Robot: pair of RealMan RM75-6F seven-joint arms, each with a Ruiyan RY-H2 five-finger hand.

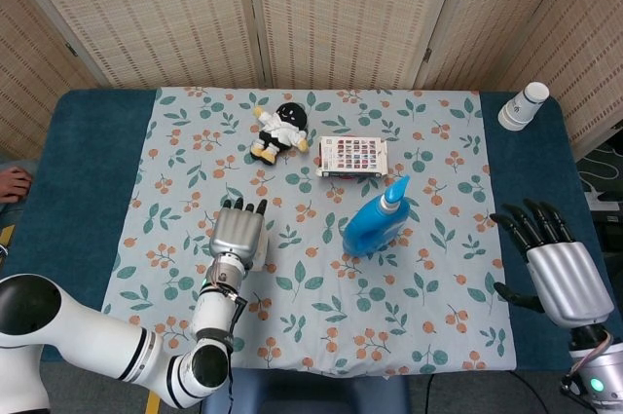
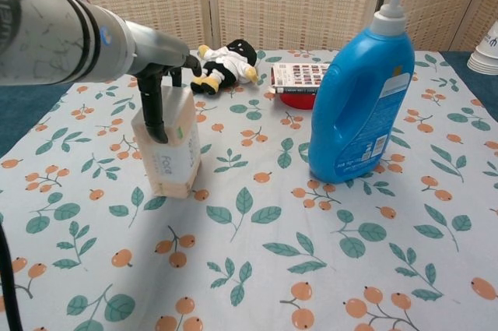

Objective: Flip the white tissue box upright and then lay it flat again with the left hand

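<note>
The white tissue box (image 2: 175, 156) stands upright on the floral cloth, left of centre. My left hand (image 2: 159, 74) sits over its top; the thumb (image 2: 154, 109) runs down the near face and the fingers reach over the far edge, so the box is held between them. From the head view the left hand (image 1: 237, 232) covers the box almost fully, and only a pale sliver of the tissue box (image 1: 261, 250) shows at its right side. My right hand (image 1: 557, 273) hovers over the table's right edge, fingers spread, holding nothing.
A tall blue pump bottle (image 2: 362, 101) stands right of the box with a gap between them. Behind lie a plush doll (image 2: 222, 65) and a flat patterned box (image 2: 299, 75). Stacked paper cups (image 1: 524, 105) stand at the far right corner.
</note>
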